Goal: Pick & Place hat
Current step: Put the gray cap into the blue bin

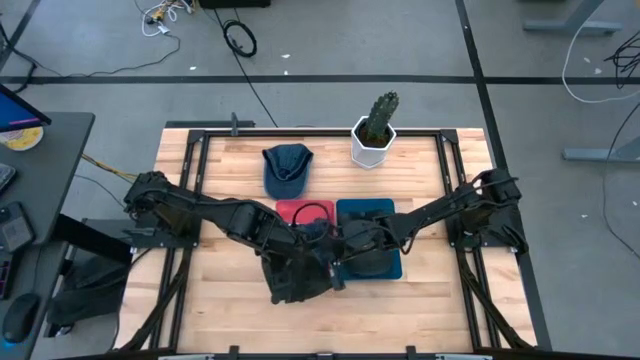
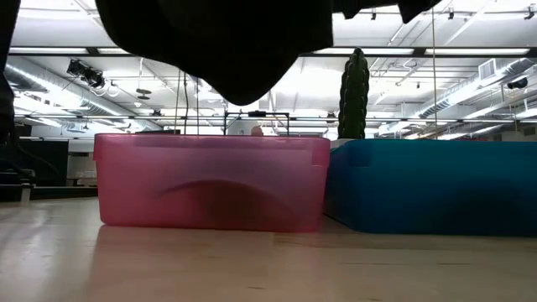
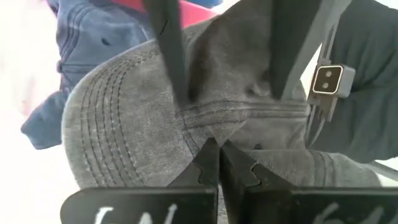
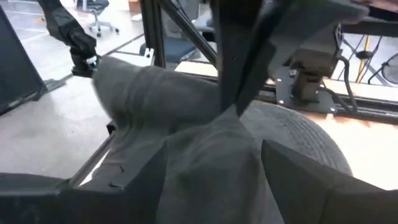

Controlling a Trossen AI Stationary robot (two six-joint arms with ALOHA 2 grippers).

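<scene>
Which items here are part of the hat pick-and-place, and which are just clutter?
Job:
grey hat, held off the table by both arms
left gripper, shut on it
right gripper, around its fabric
red bin
blue bin

Lying about:
blue cap
potted cactus

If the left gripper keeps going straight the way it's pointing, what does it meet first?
The grey hat itself: the left gripper is pinched shut on its fabric. Beyond that, probably the red bin or the table right below, though depth is unclear.
</scene>
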